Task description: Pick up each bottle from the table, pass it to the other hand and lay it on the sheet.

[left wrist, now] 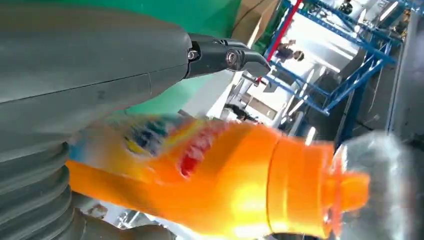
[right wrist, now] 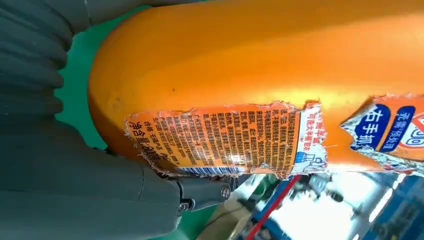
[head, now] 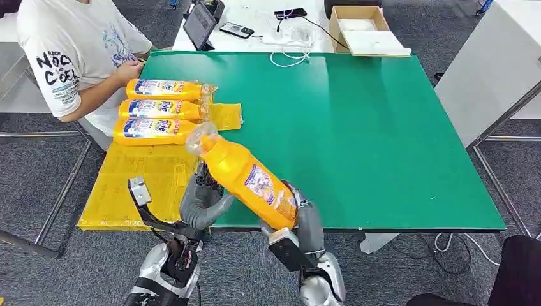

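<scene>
I take the yellow sheet [head: 137, 185] as my landmark: it hangs over the near left corner of the green desk [head: 357, 140]. At its far left a person [head: 76, 51] in a white printed shirt sits with a hand at the sheet's far end. On the sheet I count three orange bottles lying on their sides in a row, one [head: 163, 89] farthest from me, one [head: 159, 109] in the middle, one [head: 153, 131] nearest; all have blue and white labels and caps in clear wrap pointing right. Just right of the sheet's near part I see my left robot hand [head: 204, 201], fingers reaching up beside the lower neck end of a fourth bottle [head: 245, 178]; in its wrist view the thumb and dark fingertip stand apart from the bottle, so I cannot tell whether it grips. That fourth bottle is tilted in the air above the desk's near edge, cap up toward the sheet, base down to the right. It is orange, with a torn label of small print and a barcode, and clear wrap over the cap. My right robot hand [head: 300, 220] clasps its base, right of the sheet. Four bottles in all.
</scene>
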{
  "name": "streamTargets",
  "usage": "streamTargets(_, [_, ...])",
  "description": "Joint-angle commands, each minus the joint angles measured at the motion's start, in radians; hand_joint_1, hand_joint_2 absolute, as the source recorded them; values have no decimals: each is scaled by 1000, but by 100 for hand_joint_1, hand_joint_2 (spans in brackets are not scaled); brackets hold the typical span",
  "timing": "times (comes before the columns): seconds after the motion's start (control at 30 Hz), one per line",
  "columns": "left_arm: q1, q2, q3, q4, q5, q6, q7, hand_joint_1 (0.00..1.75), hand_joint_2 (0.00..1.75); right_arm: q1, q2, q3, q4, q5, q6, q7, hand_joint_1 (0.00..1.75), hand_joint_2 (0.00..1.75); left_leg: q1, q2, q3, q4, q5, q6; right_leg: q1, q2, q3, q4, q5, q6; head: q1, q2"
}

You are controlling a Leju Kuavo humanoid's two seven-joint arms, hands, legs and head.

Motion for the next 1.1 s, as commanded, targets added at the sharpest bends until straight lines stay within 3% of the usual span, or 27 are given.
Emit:
streamTargets(0.03, [-28,30,-47,55,11,-18,13,0,175,-92,8,42,229,-15,6,21,175,175,0,1,5,-1,-1,1,1,0,5,-2,-1,-2,0,0])
streamTargets(0.87, [-28,31,-56,60,13,-28,15,0,175,-107,6,41,257,-7,11,33,175,175,0,1,6,-1,-2,1,0,-1,6,-1,-2,-2,0,0])
streamTargets(1.1, [-68,41,-92,152,-78,31,20,0,175,-148,29,100,354,56,-12,30,175,175,0,1,5,-1,-1,0,1,0,5,-1,-1,-2,0,0])
